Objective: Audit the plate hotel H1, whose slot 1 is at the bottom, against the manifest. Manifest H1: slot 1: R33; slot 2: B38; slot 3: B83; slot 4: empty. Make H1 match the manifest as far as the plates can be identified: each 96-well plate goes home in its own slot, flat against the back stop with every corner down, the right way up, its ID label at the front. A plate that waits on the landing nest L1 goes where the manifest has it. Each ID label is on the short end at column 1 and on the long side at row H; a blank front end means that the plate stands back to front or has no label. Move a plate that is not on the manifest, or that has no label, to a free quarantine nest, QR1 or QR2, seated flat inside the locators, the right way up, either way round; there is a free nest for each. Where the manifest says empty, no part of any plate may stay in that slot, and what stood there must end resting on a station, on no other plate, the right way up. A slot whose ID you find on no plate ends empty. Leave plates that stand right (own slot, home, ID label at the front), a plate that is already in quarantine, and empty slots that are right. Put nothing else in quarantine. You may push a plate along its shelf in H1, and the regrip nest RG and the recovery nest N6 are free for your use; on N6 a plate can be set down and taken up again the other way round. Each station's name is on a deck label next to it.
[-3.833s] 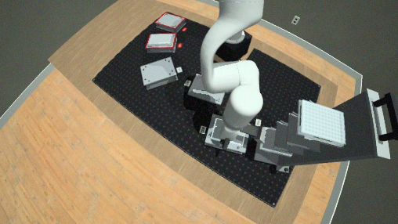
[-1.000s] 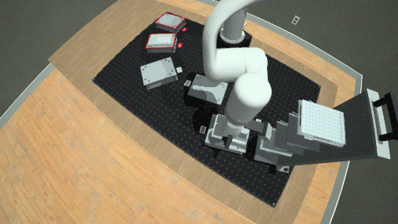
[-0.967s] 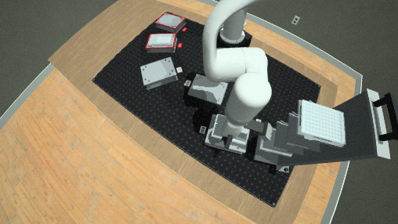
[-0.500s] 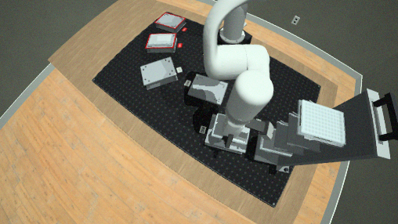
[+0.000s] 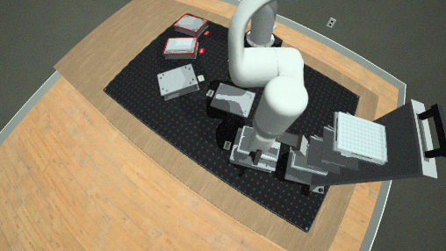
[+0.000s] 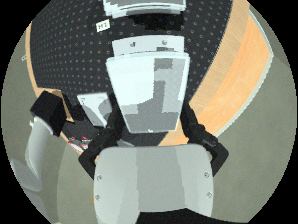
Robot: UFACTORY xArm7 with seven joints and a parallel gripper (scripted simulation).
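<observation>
The claw [image 6: 152,137] was clamped on a plate [image 6: 145,96] – fingers wide on its two long sides, w/ the plate held over a nest [image 5: 239,159] on the black mat [image 5: 176,127], just beside the shelf tower [image 5: 395,145]. A white well plate [image 5: 361,137] lay on the tower's top shelf. Two red-edged nests [image 5: 181,46] sat far back – well apart from the arm [image 5: 263,66].

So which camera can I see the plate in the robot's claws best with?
The wrist camera. There the plate fills the middle, with the gripper closed on it, a dark finger on each side. In the top camera the white arm covers most of it, so only grey edges peek out.
</observation>
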